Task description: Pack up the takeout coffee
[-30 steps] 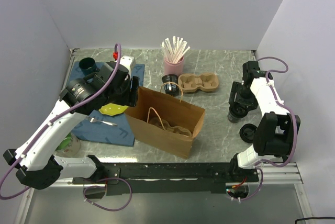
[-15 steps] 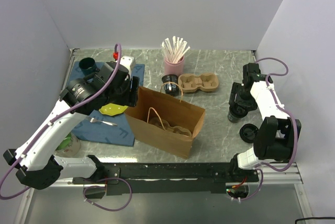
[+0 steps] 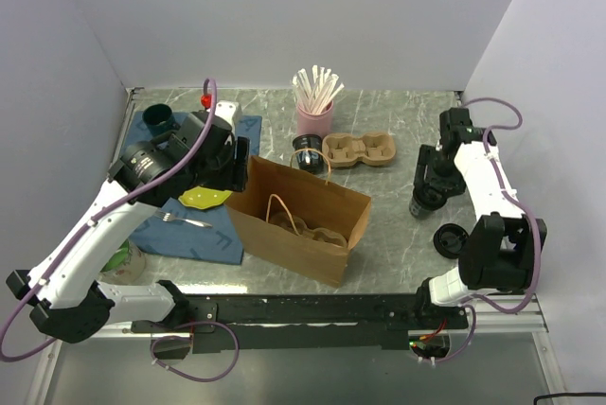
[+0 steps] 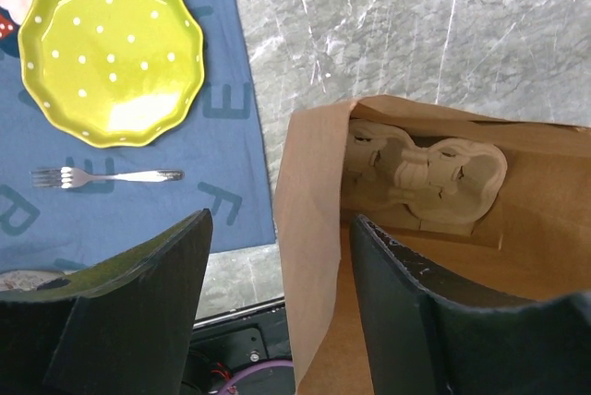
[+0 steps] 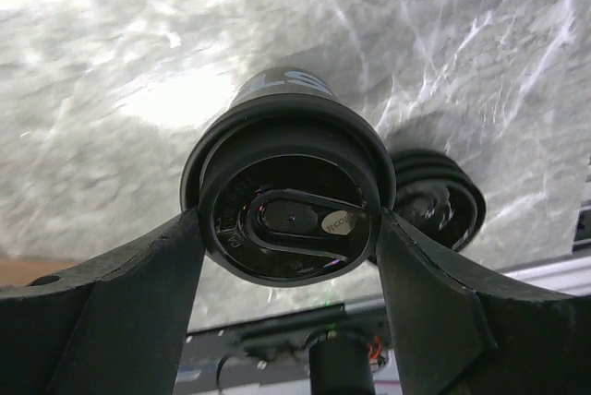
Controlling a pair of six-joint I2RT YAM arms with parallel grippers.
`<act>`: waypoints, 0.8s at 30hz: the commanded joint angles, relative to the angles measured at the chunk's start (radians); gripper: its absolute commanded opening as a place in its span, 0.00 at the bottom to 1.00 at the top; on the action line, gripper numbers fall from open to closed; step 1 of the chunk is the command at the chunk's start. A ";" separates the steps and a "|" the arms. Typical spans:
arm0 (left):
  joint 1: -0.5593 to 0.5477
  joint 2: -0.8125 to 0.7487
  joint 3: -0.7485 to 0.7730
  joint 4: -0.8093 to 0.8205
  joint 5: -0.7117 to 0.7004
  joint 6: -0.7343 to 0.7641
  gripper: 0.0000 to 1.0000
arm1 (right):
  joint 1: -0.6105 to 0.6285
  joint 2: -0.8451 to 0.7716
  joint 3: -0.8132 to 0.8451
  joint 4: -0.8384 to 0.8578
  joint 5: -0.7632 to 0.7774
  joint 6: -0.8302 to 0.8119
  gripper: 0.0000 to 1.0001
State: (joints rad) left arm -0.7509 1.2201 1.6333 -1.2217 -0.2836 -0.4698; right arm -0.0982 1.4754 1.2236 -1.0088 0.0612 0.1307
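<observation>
A black lidded coffee cup (image 3: pixel 423 202) stands on the marble table at the right. My right gripper (image 5: pixel 288 221) comes down over it, and both fingers touch the lid's rim (image 5: pixel 286 141). An open brown paper bag (image 3: pixel 303 220) stands mid-table with a cardboard cup carrier (image 4: pixel 425 173) lying inside. My left gripper (image 4: pixel 282 220) is open and straddles the bag's left wall (image 4: pixel 309 229), one finger inside and one outside. A second black cup (image 3: pixel 306 151) stands behind the bag, next to another carrier (image 3: pixel 360 150).
A loose black lid (image 3: pixel 448 238) lies just in front of the held cup. A pink holder of stirrers (image 3: pixel 314 112) stands at the back. On the blue mat (image 3: pixel 189 225) at the left lie a yellow plate (image 4: pixel 111 53), a fork (image 4: pixel 106 176) and a green cup (image 3: pixel 158 120).
My right gripper's fingers have drawn in against the cup's lid, and that arm has shifted slightly toward the back. The left arm and the bag have not moved.
</observation>
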 commanded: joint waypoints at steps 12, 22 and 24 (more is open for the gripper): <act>0.070 0.012 0.016 0.132 0.104 0.016 0.57 | 0.363 -0.179 0.831 -0.421 -0.213 0.034 0.52; 0.071 0.027 0.023 0.157 0.204 0.002 0.04 | 0.472 -0.361 0.906 -0.263 -0.673 0.098 0.48; 0.071 0.024 0.017 0.149 0.218 -0.004 0.01 | 0.482 -0.438 0.791 -0.135 -0.754 0.130 0.48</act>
State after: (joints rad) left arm -0.6830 1.2606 1.6394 -1.0958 -0.1223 -0.4656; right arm 0.3584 1.1263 2.1384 -1.2938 -0.4526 0.1970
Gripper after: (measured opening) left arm 0.032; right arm 0.764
